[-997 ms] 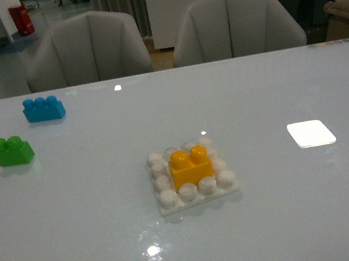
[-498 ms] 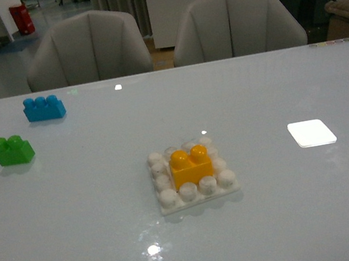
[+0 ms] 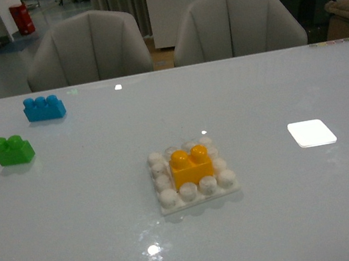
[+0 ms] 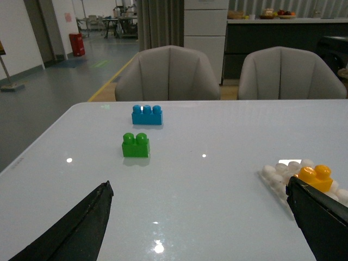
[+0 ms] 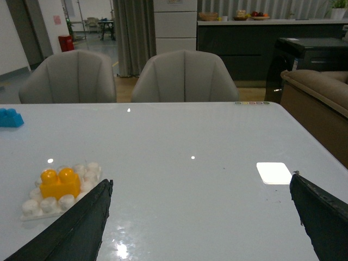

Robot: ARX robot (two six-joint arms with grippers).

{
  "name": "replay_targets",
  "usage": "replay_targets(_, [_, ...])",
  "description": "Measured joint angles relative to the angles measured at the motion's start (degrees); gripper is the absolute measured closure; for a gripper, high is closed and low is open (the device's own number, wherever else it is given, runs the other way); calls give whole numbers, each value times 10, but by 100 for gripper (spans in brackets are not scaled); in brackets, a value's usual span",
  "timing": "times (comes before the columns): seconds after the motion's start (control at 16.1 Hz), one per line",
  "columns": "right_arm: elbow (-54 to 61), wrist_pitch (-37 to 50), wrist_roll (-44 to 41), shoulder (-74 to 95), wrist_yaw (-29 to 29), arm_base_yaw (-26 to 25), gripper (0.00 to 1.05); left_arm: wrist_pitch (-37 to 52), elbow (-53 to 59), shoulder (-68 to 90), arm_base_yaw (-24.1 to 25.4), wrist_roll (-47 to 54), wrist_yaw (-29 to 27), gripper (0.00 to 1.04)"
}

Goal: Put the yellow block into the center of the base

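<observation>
Front view: yellow block (image 3: 191, 166) sits pressed into the middle of the base (image 3: 193, 176), white studs ringing it on all sides, both near table (image 3: 94, 212) centre. No arm shows in this view.

Left wrist view: left gripper (image 4: 201, 223) spread wide, nothing held, dark fingers (image 4: 76, 228) at either frame edge above the tabletop. Block and base lie near one finger, partly cut off by it, not touching as far as visible. Right wrist view: right gripper (image 5: 201, 223) also wide apart and empty; base corner sits just beside one finger, slightly overlapped by it.

Block is glossy yellow-orange plastic, chunky, two round studs. Base is flat, square, off-white, rounded knobs. Green brick (image 3: 12, 150) two studs, blue brick (image 3: 43, 107) three studs, both well apart from the base. Flat white rectangle (image 3: 311, 133), plain, off to the other side. Table glossy, pale, with light glints. Two grey padded chairs (image 3: 85, 48) behind. Only fingertips visible; gripper bodies out of frame.
</observation>
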State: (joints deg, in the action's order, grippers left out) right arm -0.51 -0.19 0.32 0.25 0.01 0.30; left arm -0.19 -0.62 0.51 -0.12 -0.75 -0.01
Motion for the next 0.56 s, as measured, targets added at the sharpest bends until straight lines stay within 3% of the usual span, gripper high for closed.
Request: replay_targets(0.56, [0, 0, 0, 0, 0, 0, 6, 0, 0, 0, 0, 0, 0, 7])
